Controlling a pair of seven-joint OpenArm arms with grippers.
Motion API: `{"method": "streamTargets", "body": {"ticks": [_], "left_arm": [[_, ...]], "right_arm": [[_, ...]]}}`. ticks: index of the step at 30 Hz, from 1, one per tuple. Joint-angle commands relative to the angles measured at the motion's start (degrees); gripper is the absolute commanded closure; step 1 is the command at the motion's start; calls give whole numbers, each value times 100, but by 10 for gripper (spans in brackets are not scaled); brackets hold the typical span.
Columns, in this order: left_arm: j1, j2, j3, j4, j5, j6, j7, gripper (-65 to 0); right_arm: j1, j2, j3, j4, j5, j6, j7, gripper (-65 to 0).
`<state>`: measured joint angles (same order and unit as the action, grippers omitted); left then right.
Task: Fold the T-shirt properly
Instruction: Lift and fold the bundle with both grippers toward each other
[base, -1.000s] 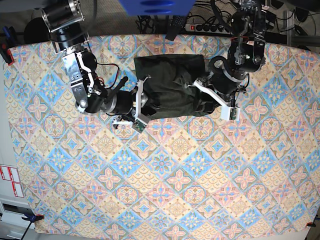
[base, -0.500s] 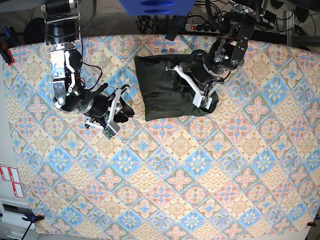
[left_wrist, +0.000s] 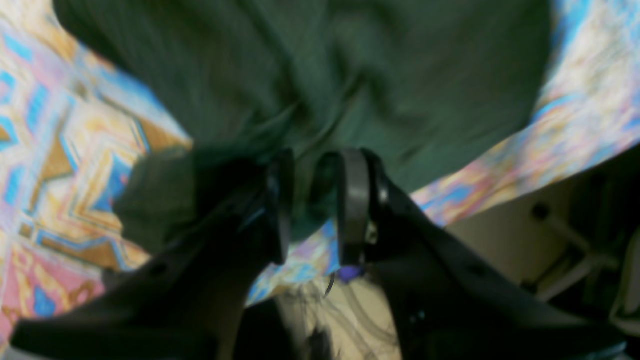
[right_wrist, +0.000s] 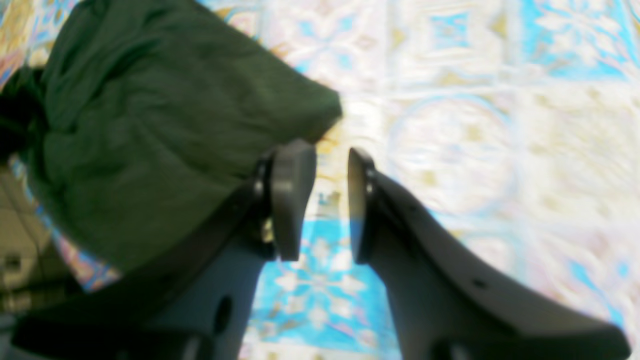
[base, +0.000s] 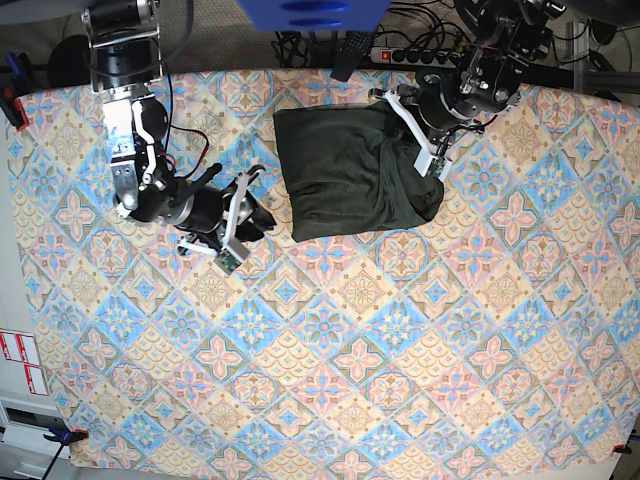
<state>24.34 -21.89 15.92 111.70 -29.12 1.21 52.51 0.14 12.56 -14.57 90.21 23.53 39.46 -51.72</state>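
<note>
Olive T-shirt folded; left gripper angled over its edge, grasp unclear; right gripper released beside it.

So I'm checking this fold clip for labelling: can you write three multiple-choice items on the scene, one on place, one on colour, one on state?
1. Where does the T-shirt lie on the patterned cloth?
A. near the far edge
B. at the near edge
C. dead centre

2. What colour is the T-shirt?
A. red
B. dark olive green
C. white

3. What is between the right hand fingers?
A. a sleeve
B. the whole shirt
C. nothing

Key: 1 A, the base view shows it by the top edge. 2 B, all views show dark green. 3 C, the right wrist view shows only cloth pattern through the gap.
</note>
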Motion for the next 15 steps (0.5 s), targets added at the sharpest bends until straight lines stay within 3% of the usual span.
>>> {"method": "streamTargets", "body": {"ticks": [1, 9, 15], "left_arm": [[6, 4, -76, 245, -46, -38, -69, -132], [67, 4, 223, 289, -28, -38, -51, -132], [23, 4, 601, 140, -19, -38, -42, -126]], "right_arm": [[78, -3, -183, 117, 122, 54, 122, -153], [544, -3, -1625, 47, 87, 54, 157, -153], [1054, -108, -1765, -217, 87, 54, 175, -102]]}}
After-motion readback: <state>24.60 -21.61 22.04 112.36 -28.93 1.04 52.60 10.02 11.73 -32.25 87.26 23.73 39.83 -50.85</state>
